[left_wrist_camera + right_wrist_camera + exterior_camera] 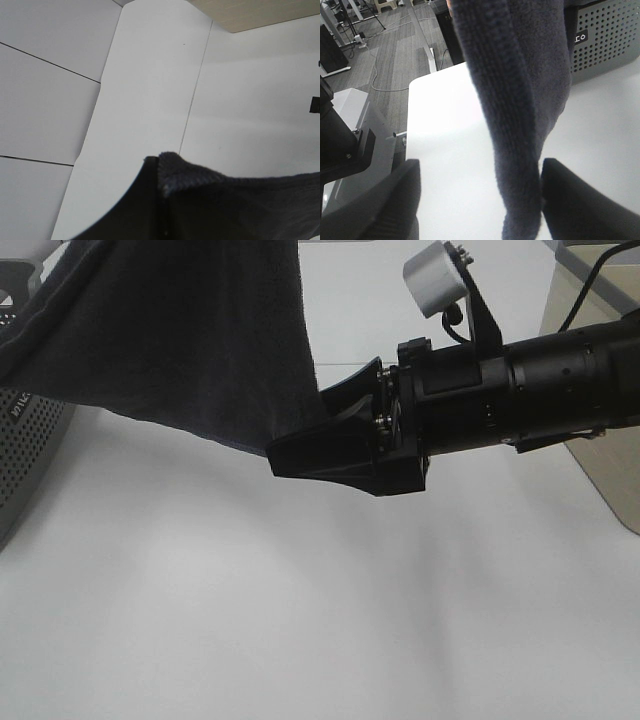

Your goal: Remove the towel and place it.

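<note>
Right gripper (480,170) wide open astride the towel (520,100), left gripper (157,165) pinched shut on its corner — seat cloth deep, then close squarely.

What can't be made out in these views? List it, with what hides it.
Exterior high: towel, upper end cut off by the top edge; basket, mostly hidden behind the towel and the left edge.
Left wrist: left gripper, nearly all cut off by the bottom edge.
Right wrist: right gripper, blurred and cut off by the bottom edge.
</note>
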Available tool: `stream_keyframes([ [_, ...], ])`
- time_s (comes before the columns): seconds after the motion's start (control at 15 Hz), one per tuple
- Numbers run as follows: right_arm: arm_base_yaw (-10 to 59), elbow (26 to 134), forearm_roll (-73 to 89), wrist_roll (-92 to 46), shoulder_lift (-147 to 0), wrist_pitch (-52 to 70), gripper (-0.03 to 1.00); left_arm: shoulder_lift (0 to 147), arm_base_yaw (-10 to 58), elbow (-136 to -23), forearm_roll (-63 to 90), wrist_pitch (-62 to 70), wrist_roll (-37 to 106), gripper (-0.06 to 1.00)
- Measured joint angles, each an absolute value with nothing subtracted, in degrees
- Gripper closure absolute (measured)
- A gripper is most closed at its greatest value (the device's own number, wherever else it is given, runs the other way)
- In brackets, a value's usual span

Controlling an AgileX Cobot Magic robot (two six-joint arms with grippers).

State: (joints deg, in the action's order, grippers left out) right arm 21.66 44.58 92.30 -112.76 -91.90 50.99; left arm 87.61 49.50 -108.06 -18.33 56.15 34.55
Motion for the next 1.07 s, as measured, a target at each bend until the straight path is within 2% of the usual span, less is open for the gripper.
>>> stream_keyframes([
  [0.07, 21.66, 44.58, 92.3, -112.7, -91.9, 50.65, 0.34, 87.72, 49.5, -108.06, -18.33, 56.15, 34.32, 0.94],
  [0.13, 21.66, 44.58, 92.53, -112.7, -91.9, 49.1, 0.44, 88.06, 49.5, -108.06, -18.16, 56.15, 34.09, 0.94],
  [0.33, 21.66, 44.58, 97.35, -112.64, -91.9, 48.01, 0.61, 88.12, 49.5, -108.06, -16.73, 56.44, 34.03, 0.94],
  [0.6, 21.66, 44.58, 98.66, -112.64, -91.9, 46.81, 0.74, 88.12, 49.5, -108.06, -14.9, 56.49, 33.98, 0.94],
  [0.73, 21.66, 44.58, 98.15, -111.21, -91.9, 46.81, 0.95, 88.12, 49.5, -108.06, -14.04, 56.55, 33.92, 0.94],
  [0.93, 21.66, 44.58, 98.2, -110.58, -91.9, 46.75, 0.95, 88.12, 49.5, -108.06, -13.69, 56.55, 33.92, 0.94],
  [1.07, 21.66, 44.58, 99.18, -104.22, -91.39, 41.71, 0.95, 88.12, 49.5, -108.06, -13.64, 56.67, 33.92, 0.94],
])
